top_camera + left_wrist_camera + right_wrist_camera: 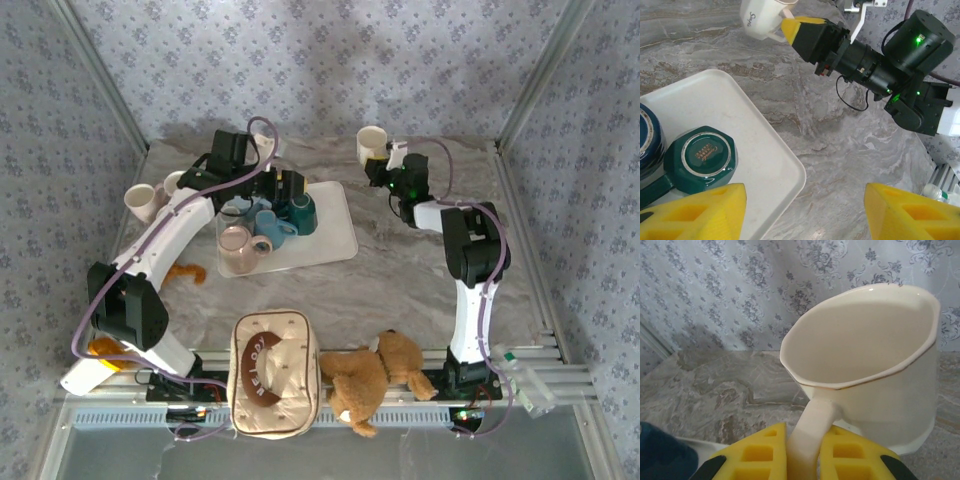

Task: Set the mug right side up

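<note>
At the far left of the table (pixel 400 280) two pale cups (pixel 140 198) stand close together, well apart from the white tray (pixel 335 235). The left hand (pixel 805 215) hangs over the tray's back edge with its yellow fingers (pixel 695 212) spread wide and nothing between them. Just below it, on the tray, a dark green mug (pixel 700 157) sits upside down with its base showing, touching a blue mug (pixel 647 140) on its left; a pink mug (pixel 237 248) lies at the tray's near left corner. Right of the tray, toward the back wall, the right hand (pixel 805 455) is clamped on the handle of the cream mug (pixel 870 365), whose open mouth faces upward, slightly tilted. I cannot tell whether its base touches the table.
</note>
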